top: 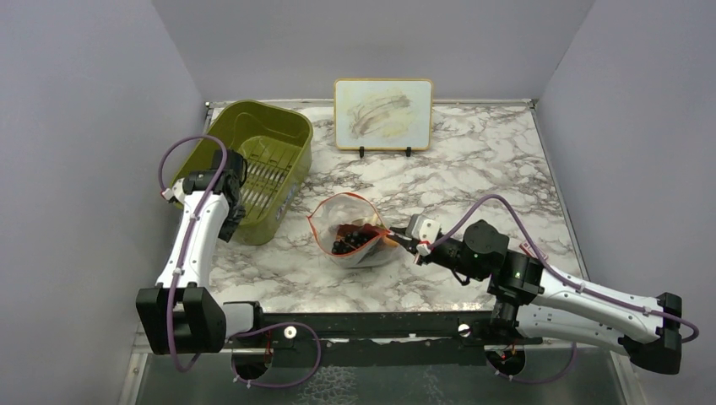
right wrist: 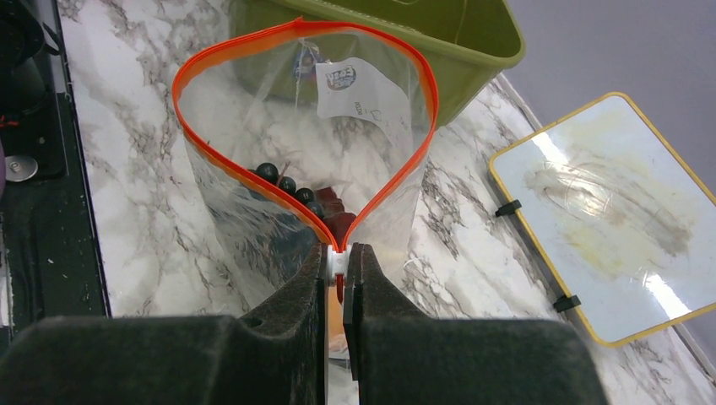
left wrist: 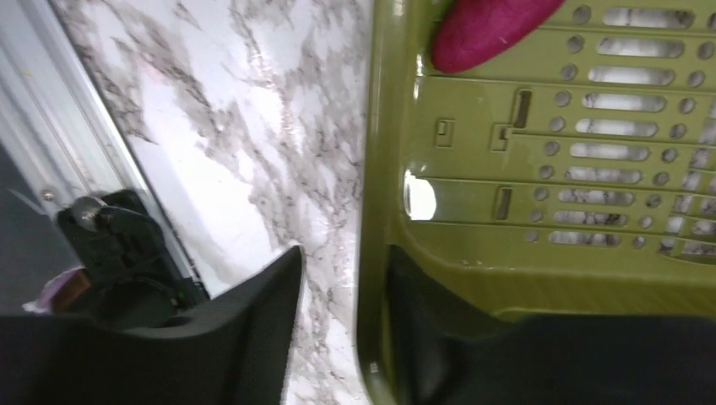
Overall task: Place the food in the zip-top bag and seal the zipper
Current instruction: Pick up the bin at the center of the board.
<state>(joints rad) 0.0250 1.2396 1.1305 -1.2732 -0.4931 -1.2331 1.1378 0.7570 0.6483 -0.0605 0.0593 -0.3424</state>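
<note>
My right jaws are pinched shut on one end of the thin orange-red zipper (right wrist: 221,56), where the two sides of the strip meet. From there the strip spreads into a wide teardrop loop, so the mouth of the clear floppy plastic zip-top bag (top: 355,221) stands open towards the olive-green slotted plastic bin (top: 262,135). The bag rests near the middle of the white marble tabletop (top: 473,169), just beside the bin. Inside it lie dark purple toy grapes (right wrist: 287,181) with a dark red piece (right wrist: 338,211) next to them.

My left jaws stand apart astride the bin's rim, one side outside over the tabletop, the other inside. Bare marble shows between the outer side and the wall, so they grip nothing. A pink-purple toy piece (left wrist: 494,29) lies on the bin's slotted floor.
</note>
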